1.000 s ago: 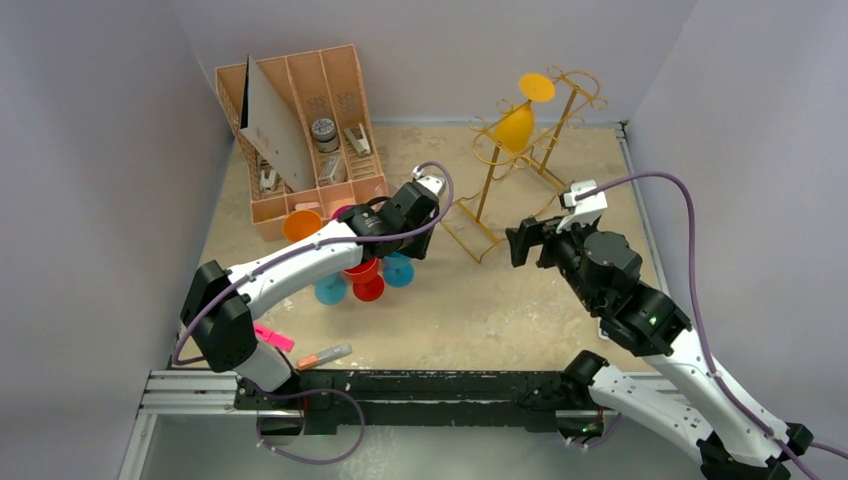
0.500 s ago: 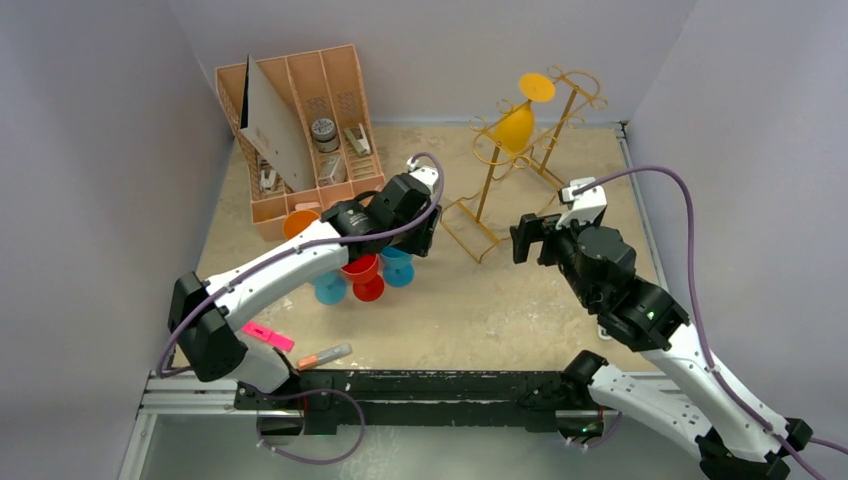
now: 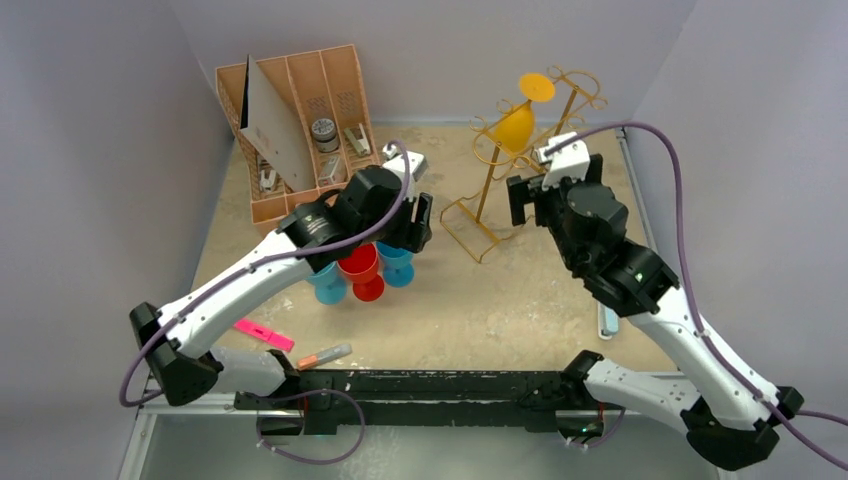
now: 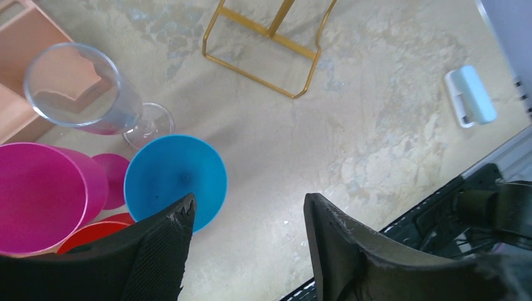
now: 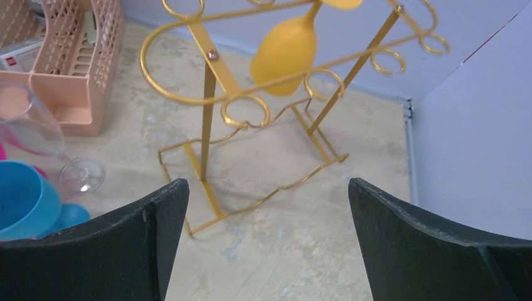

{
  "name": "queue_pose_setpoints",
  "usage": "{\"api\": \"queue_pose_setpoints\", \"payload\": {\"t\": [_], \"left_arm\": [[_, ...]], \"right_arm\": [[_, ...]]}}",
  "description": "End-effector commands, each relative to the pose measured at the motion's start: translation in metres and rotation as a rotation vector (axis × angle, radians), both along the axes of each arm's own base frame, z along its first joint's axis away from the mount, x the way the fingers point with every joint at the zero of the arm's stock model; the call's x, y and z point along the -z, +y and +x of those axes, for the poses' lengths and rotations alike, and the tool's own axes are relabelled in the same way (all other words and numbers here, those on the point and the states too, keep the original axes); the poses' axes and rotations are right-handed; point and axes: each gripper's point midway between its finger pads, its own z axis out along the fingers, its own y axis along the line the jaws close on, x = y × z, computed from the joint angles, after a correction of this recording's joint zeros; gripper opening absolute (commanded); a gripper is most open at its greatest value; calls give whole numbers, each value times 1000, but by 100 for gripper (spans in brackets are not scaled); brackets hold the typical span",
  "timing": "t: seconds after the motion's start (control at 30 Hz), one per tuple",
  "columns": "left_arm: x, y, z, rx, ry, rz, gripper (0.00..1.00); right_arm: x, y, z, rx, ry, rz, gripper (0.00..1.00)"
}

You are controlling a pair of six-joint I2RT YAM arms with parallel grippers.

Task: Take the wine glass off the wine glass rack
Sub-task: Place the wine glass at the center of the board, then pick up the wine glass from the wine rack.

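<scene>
Hanging wine glass point(image 3: 514, 126): vertical, bowl downward

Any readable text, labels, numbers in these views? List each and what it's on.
No text can be read in any view.
Black joint of the left arm: pale marking, too small to read.
White item in the tan organiser: red mark, blurred, unreadable.

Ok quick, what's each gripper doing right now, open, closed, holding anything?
Left gripper: open, holding nothing.
Right gripper: open wide, holding nothing.
</scene>
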Motion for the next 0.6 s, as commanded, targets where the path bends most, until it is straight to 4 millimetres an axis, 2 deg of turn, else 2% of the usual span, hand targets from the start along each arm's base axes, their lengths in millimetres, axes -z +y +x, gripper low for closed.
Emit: {"api": "queue_pose_setpoints", "payload": {"t": [0.0, 0.2, 0.37, 0.47, 0.57], "left_arm": [[-52, 9, -8, 15, -121, -109, 66], [-48, 29, -14, -21, -103, -59, 76], [-64, 28, -25, 91, -100, -98, 77], [-61, 41, -21, 51, -96, -80, 78], [-54, 54, -16, 12, -53, -84, 78]], "right_arm": [[-38, -3, 18, 19, -47, -35, 99], [-53, -7, 58, -3, 117, 186, 99], [-89, -15, 90, -4, 127, 307, 99], [-92, -21, 110, 44, 144, 391, 99], [-86, -38, 132, 125, 148, 561, 99]]}}
